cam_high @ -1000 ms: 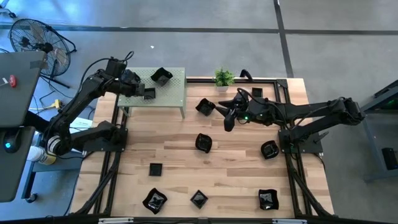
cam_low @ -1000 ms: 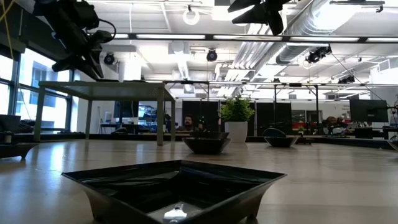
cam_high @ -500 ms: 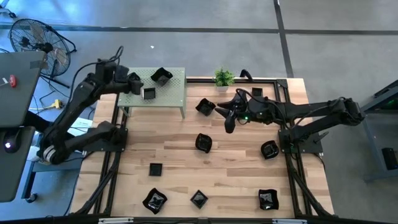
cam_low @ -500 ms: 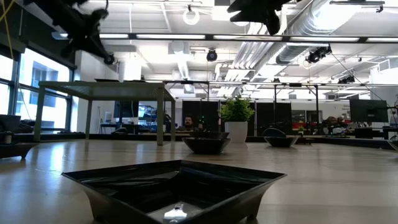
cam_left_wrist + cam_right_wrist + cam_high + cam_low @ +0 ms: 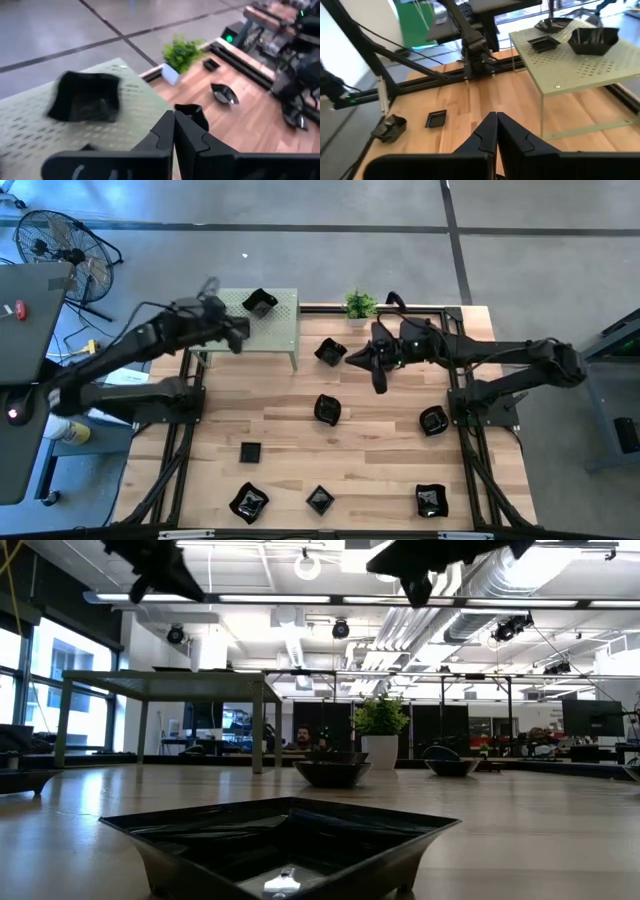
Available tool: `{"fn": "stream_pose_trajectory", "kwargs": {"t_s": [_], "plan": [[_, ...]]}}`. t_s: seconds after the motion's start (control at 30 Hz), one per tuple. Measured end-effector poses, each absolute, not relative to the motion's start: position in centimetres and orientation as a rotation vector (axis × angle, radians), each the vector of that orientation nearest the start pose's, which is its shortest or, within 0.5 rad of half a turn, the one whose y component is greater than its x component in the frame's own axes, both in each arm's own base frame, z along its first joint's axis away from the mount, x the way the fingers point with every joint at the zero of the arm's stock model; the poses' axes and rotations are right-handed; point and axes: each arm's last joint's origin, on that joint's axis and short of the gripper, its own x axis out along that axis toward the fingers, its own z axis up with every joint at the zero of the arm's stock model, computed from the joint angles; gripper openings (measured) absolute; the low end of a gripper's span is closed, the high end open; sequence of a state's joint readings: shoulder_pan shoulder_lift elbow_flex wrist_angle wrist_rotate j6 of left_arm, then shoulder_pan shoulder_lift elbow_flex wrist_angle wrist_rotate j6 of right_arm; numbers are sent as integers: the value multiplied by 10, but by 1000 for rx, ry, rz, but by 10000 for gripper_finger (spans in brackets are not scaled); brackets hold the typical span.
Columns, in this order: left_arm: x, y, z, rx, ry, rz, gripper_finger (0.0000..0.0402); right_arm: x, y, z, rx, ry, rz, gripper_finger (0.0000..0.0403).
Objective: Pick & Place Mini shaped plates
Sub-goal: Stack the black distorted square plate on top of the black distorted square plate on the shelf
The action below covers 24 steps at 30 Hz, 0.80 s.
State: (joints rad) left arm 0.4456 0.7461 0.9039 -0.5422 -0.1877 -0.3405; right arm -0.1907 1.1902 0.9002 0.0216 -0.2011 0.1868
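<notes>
High view has my left claw (image 5: pixel 238 332) hanging over the front left part of the small green perforated stand (image 5: pixel 282 330) at the back of the wooden surface (image 5: pixel 290 430). Its fingers (image 5: pixel 172 131) are pressed together with nothing between them. On the stand sit a deep wavy-edged black dish (image 5: pixel 260 304) near the back and a small flat dish (image 5: pixel 543 43), which the right wrist view shows beside it; from above my left arm covers that one.

My right claw (image 5: pixel 379 380) hovers above the surface, right of the stand and in front of the little potted plant (image 5: pixel 359 305). Its fingers (image 5: pixel 496 129) are also closed tight and empty. Just left of it lies a black dish (image 5: pixel 330 352), apart from the claw.

More black dishes are scattered on the bare wood: one near the middle (image 5: pixel 327 409), a round one (image 5: pixel 433 420) toward the right side, a small square one (image 5: pixel 250 451) on the left, and three along the front edge (image 5: pixel 248 502) (image 5: pixel 320 500) (image 5: pixel 430 500). A small flat square dish (image 5: pixel 413 328) sits at the back right, near the frame.

Low view shows a wide square dish (image 5: pixel 285 840) right up close, and a person far off in the room behind.
</notes>
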Motion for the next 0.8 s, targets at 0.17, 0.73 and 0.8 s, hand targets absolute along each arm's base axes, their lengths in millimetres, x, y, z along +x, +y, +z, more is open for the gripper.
{"fn": "stream_pose_trajectory", "kwargs": {"t_s": [0.17,0.73,0.8], "plan": [[168,55,342,-315,271,588,0,249,-53,289,336,254,39,3],[240,21,328,-290,184,434,0,153,-62,246,489,424,-256,2],[249,21,324,-290,170,422,0,145,-64,242,515,475,-325,4]]}}
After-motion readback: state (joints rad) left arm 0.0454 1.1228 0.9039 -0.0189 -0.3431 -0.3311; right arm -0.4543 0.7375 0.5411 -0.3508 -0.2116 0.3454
